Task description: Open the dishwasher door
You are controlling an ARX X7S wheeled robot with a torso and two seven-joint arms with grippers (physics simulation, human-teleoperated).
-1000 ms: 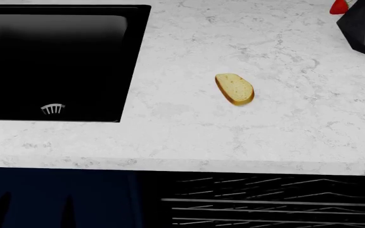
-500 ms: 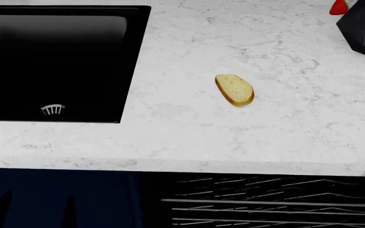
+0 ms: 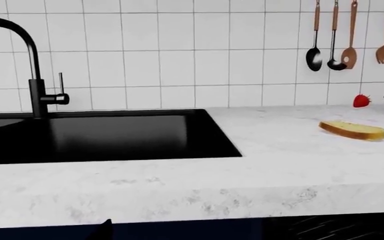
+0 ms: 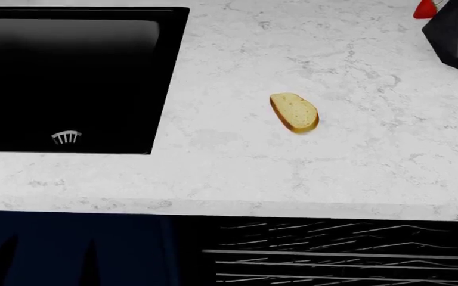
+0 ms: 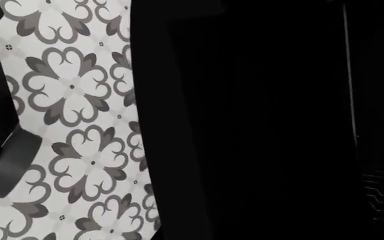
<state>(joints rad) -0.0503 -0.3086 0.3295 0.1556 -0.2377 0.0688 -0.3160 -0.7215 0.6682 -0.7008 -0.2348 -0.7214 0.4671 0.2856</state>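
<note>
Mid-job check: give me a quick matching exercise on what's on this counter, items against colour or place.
Things:
1. bread slice
2. sink
3. faucet
4. strawberry

Descriptions:
A. red, near the tiled wall
B. black basin set into the counter
C. golden, lying flat on the marble
D. tall black spout behind the basin

Pairs: 1-C, 2-B, 3-D, 4-A

A bread slice lies on the marble counter beside the black sink.

No lettering, labels, brands or numbers are readable anywhere in these views; every surface in sight comes up blank of text, and no sign or marking can be made out.
</note>
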